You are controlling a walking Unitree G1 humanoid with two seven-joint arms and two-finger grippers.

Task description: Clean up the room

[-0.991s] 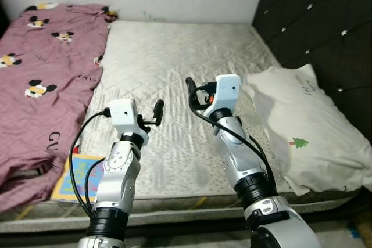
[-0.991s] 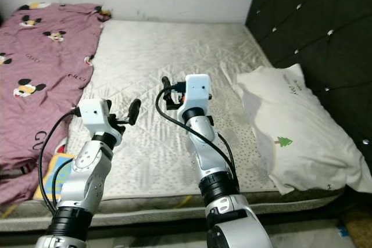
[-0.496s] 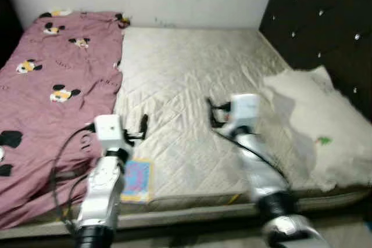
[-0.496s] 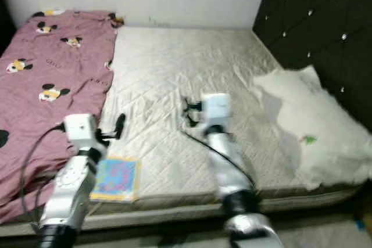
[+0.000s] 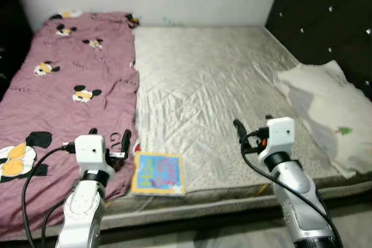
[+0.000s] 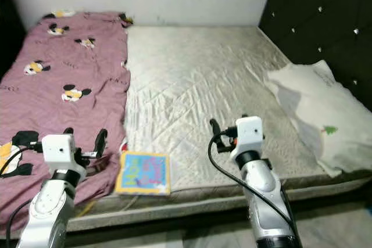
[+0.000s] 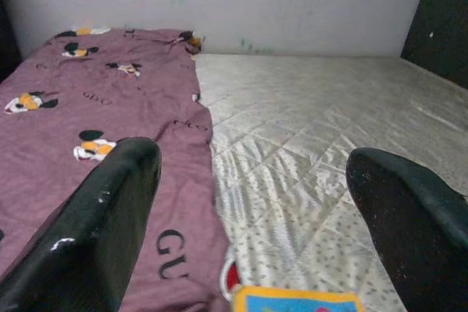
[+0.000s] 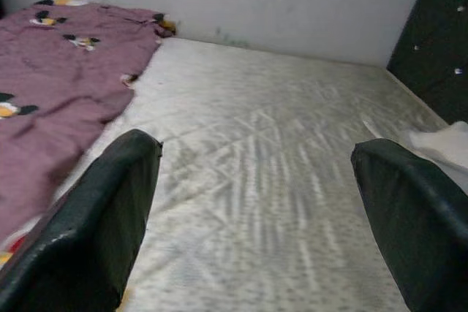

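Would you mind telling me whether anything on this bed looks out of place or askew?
Yes. A colourful book lies at the mattress's near edge, beside the maroon blanket, which covers just the left side. The white pillow lies askew along the right side, its corner overhanging the edge.

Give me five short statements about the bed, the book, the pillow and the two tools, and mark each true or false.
1. The pink blanket covers the side of the mattress on the robot's left. True.
2. The colourful book lies at the near edge of the mattress, beside the blanket. True.
3. The left tool is shut on the book. False: it is open, holds nothing, and hovers over the blanket's edge beside the book.
4. The white pillow lies on top of the blanket. False: it lies on the robot's right, by the dark headboard, far from the blanket.
5. The right tool holds the pillow. False: it is open and empty above the bare mattress.
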